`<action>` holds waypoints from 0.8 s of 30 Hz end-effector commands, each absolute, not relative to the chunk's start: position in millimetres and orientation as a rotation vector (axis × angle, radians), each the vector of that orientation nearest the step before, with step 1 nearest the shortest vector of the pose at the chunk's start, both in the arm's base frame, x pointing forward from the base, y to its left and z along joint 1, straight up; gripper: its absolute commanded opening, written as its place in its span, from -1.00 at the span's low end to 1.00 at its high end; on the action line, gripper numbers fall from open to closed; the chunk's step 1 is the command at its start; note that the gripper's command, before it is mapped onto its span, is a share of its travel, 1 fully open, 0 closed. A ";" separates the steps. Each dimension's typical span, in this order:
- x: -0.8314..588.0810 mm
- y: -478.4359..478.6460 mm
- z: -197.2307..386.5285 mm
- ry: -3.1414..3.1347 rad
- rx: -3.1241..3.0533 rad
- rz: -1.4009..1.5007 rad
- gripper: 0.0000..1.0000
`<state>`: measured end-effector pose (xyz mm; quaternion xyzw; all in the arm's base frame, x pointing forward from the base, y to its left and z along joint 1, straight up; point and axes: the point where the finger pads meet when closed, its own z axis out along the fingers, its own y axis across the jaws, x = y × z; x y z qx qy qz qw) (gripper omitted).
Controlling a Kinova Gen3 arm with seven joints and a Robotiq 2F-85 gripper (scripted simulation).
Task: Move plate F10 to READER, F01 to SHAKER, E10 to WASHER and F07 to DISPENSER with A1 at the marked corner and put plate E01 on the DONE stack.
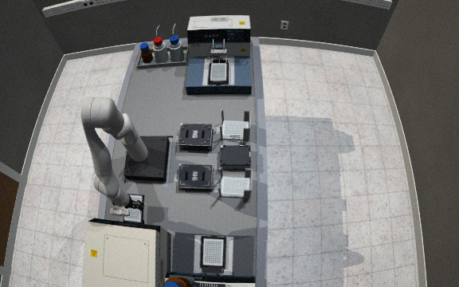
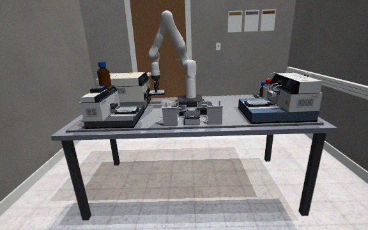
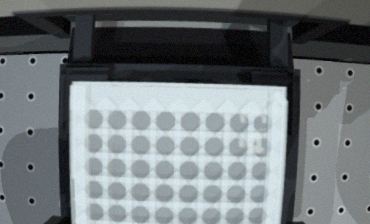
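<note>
One white arm reaches to the near-left corner of the grey counter (image 1: 162, 100), its claw (image 1: 127, 209) spread fully apart and holding nothing above a white well plate (image 1: 135, 214) on the black tray in front of the cream reader housing (image 1: 123, 255). The wrist view shows that plate (image 3: 178, 160) directly beneath, flat within its dark frame. Five white plates are visible from above: this one, one on the blue instrument (image 1: 218, 72), one on the near instrument (image 1: 213, 252), and one in each of two racks (image 1: 234, 129) (image 1: 234, 186). Two black nests (image 1: 195, 135) (image 1: 194, 176) sit mid-counter; three bottles (image 1: 160, 49) stand at the far end
</note>
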<state>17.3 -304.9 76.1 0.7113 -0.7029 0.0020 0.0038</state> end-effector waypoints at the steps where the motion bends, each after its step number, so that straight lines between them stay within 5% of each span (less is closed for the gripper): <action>1: 17.2 -303.9 79.0 -2.208 2.228 0.004 1.00; 24: 19.3 -305.7 106.0 -2.206 2.227 0.006 1.00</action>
